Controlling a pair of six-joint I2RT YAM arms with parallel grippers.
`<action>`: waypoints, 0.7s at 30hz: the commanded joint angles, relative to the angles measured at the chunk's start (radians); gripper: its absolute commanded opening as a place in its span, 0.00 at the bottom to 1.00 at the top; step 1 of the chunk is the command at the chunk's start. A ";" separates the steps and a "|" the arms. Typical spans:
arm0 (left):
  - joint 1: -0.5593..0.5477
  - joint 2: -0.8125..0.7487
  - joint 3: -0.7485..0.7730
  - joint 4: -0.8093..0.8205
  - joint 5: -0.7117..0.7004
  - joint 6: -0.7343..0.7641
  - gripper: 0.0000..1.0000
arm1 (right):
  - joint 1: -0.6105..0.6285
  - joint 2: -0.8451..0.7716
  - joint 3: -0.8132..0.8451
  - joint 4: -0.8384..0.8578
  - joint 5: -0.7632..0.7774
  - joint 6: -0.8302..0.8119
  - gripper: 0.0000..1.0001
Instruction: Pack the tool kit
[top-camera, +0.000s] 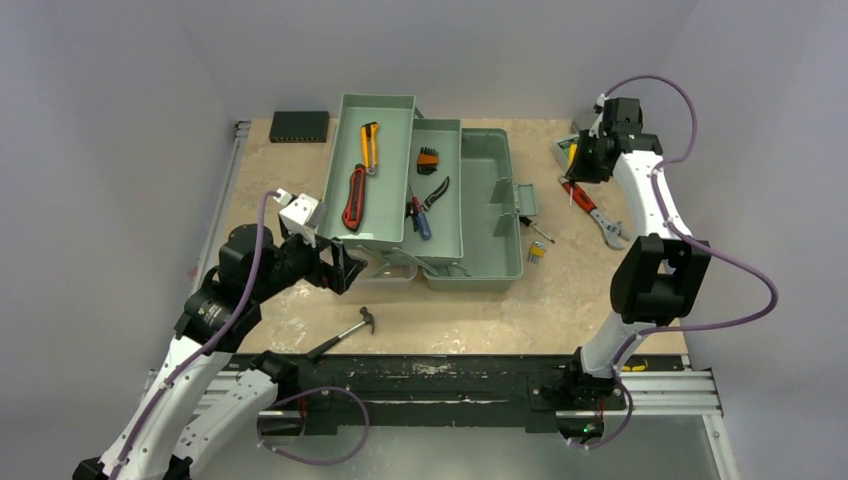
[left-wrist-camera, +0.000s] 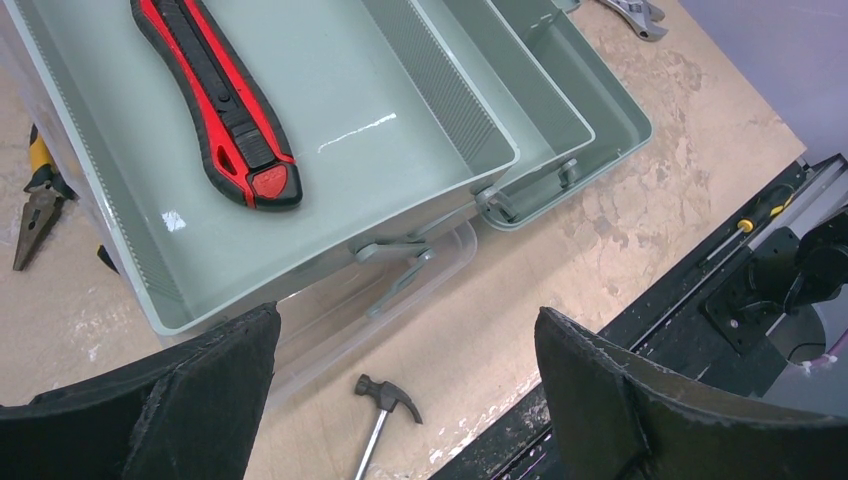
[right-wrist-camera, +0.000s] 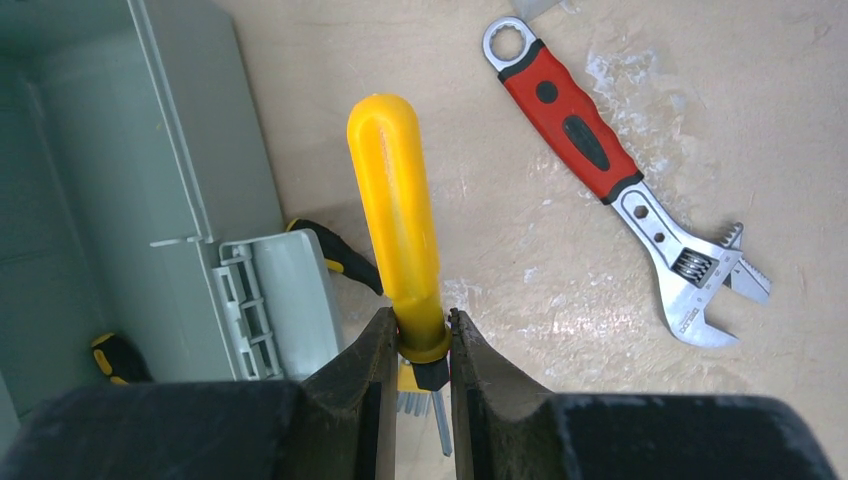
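**Item:** yellow-handled screwdriver (right-wrist-camera: 395, 200).
**Location:** upper right of the top view, pinched at its collar by the right hand (right-wrist-camera: 418, 335), over the worktop (top-camera: 560, 300) beside the box's latch.
**Appearance:** glossy yellow plastic handle, black collar, thin metal shank.
**Handling (judged):** light and rigid with a slick handle. The collar grip suits it.
**Tool kit** (top-camera: 490, 200): sage-green, centre frame, trays folded out. A red knife (left-wrist-camera: 215, 95) lies in the left tray.
**Left hand** (left-wrist-camera: 408, 335): wide and empty, by that tray's lower corner.
**Not yet packed:** red-handled wrench (right-wrist-camera: 610, 190), hammer (top-camera: 345, 330).
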 joint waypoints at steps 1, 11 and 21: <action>-0.004 -0.010 -0.006 0.034 -0.004 0.024 0.94 | 0.000 -0.054 -0.018 0.045 -0.023 0.018 0.00; -0.004 -0.013 -0.007 0.033 -0.006 0.026 0.94 | 0.000 -0.037 -0.070 0.075 -0.012 0.020 0.05; -0.004 -0.012 -0.006 0.033 -0.005 0.026 0.95 | 0.000 0.081 -0.101 0.135 0.003 0.022 0.09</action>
